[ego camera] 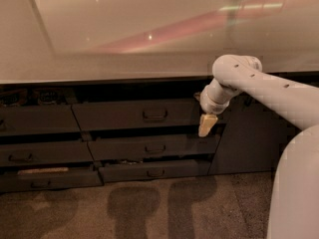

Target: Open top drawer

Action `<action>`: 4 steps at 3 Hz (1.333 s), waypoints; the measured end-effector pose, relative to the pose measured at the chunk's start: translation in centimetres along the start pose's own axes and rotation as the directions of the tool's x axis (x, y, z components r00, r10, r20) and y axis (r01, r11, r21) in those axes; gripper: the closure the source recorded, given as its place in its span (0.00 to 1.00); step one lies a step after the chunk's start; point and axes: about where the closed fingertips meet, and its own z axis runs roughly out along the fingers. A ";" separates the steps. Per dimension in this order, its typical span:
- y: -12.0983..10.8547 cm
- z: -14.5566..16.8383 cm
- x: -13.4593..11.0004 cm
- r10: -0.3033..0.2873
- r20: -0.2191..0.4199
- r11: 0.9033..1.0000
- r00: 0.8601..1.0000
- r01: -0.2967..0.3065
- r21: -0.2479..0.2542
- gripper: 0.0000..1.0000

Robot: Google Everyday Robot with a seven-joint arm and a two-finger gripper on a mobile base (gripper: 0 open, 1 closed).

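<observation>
The top drawer [114,116] is the widest dark grey front under the counter, with a small loop handle [155,115] at its centre. It stands out a little from the cabinet, with a dark gap above it. My gripper [207,125] hangs from the white arm at the drawer's right end, to the right of the handle and just below the front's lower right corner. It holds nothing that I can see.
Two narrower dark drawers [155,148] sit below, both partly out. More drawers stand at left [35,119], one showing a tan object [42,171]. A dark cabinet door [244,143] is at right. The pale counter top [124,39] overhangs. My white arm link [294,193] fills the right edge.
</observation>
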 end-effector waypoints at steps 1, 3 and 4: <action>0.0 0.0 0.0 0.000 0.000 1.000 1.000 0.000 0.000 0.43; 0.0 0.0 0.0 0.000 0.000 1.000 1.000 0.000 0.000 0.89; 0.0 0.0 0.0 0.000 0.000 1.000 1.000 0.000 0.000 1.00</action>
